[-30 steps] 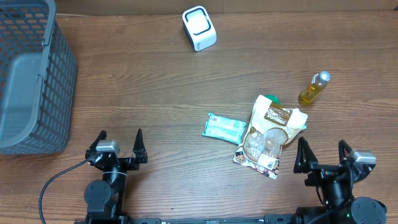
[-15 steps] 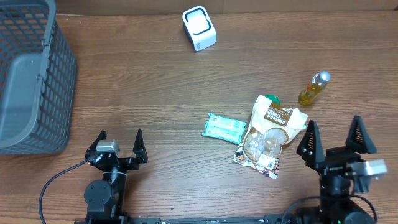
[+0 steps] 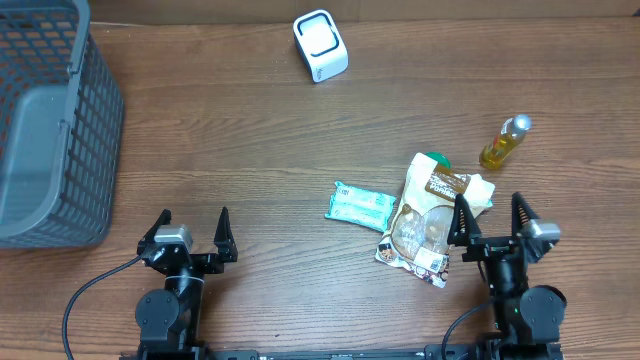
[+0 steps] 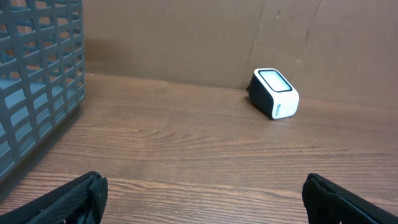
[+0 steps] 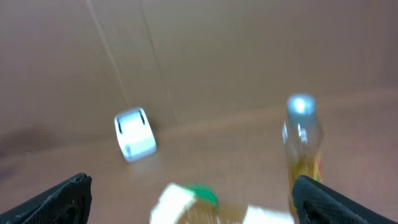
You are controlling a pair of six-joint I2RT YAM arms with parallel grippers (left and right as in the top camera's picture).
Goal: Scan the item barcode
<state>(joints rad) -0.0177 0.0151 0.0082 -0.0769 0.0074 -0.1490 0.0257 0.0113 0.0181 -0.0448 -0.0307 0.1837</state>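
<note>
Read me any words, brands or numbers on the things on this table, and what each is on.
No text can be read.
Tan and clear plastic snack pouch: print too small.
Teal flat packet: print too small.
Small yellow bottle: label blurred.
White cube-shaped scanner: no markings legible.

Wooden table (image 3: 230, 140), grey basket (image 3: 100, 150), white scanner (image 3: 320, 45), yellow bottle (image 3: 503, 143), snack bag (image 3: 430, 215), teal packet (image 3: 360, 205)

Left pincer (image 3: 194, 214), right pincer (image 3: 489, 204): wide open
</note>
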